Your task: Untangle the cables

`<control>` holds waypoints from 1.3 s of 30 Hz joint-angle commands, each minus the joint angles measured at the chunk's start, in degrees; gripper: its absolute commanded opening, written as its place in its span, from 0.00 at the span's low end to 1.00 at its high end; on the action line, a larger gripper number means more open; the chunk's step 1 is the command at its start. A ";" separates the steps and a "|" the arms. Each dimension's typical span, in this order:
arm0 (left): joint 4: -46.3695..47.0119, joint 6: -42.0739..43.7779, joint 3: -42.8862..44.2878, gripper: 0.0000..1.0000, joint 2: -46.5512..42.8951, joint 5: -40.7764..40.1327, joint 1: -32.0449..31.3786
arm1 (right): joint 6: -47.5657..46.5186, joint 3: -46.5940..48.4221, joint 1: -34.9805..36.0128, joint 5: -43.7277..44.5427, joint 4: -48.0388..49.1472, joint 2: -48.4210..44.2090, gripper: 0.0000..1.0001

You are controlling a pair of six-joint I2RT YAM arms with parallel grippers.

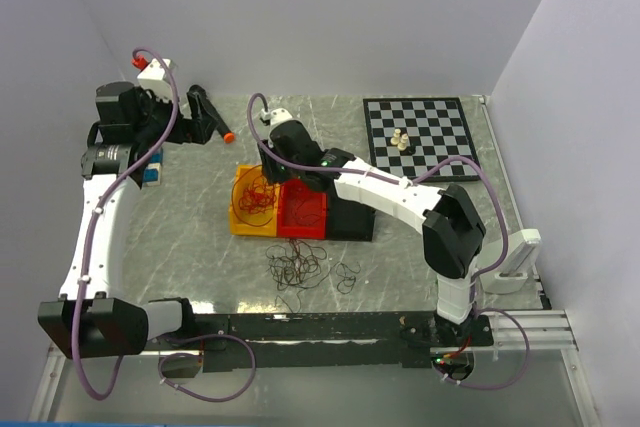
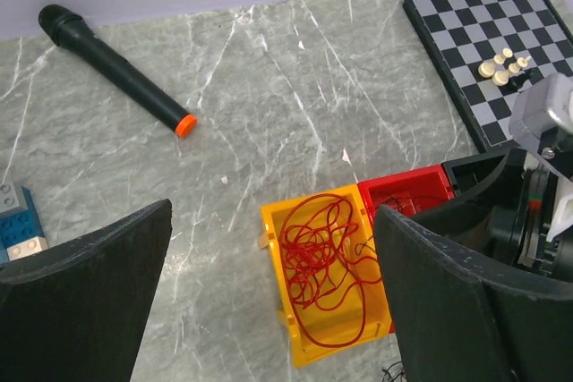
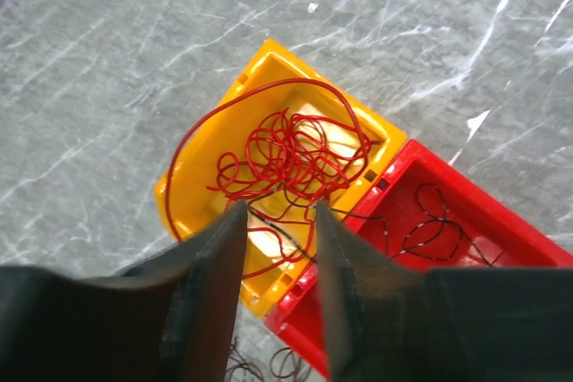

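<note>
The right pincer (image 3: 280, 210) hangs over the right side of a yellow bin (image 3: 273, 55) at the middle of the desk (image 1: 200, 237), its jaws parted with a clear gap and nothing visibly clamped between them. Below it, the red cables (image 3: 286, 154) lie as a loose tangle inside that bin, with one long loop arching over its left rim. Touching the yellow bin's right side is a red bin (image 3: 488, 212) holding a few dark cables (image 3: 439, 221), and to the right of that a black bin (image 1: 352, 219). More dark loops (image 1: 300, 267) lie heaped on the bare desk just near of the bins. The left pincer (image 2: 273, 212) is released, with its jaws spread wide, and is held high over the far left of the desk, well apart from the bins. A black microphone (image 2: 116, 69) with an orange end lies at the far left, some blue blocks (image 2: 18, 221) at the left edge, and a chessboard (image 2: 483, 33) with a few pale pieces (image 2: 501, 69) sits at the far right.
</note>
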 commanded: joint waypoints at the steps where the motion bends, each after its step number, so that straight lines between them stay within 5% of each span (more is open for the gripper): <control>1: 2.19 1.05 -1.01 0.98 -1.59 1.13 0.79 | -0.49 1.29 -0.20 2.04 0.32 -0.67 0.31; 7: 2.45 0.87 -1.45 0.97 -1.95 0.95 0.97 | 0.30 -2.57 -0.46 6.24 -0.38 -2.34 0.00; 22: 3.68 -0.10 -2.68 0.95 -1.95 1.75 0.89 | 5.83 -17.52 -2.13 13.81 -0.64 -8.50 0.00; 36: 2.55 1.39 -3.29 0.95 -1.95 3.76 0.97 | 5.22 -5.32 -2.66 10.83 -3.54 2.04 0.00; 39: -0.26 5.15 -2.94 0.97 -1.33 7.09 0.97 | 5.04 -2.94 -2.75 10.39 -4.68 3.46 0.11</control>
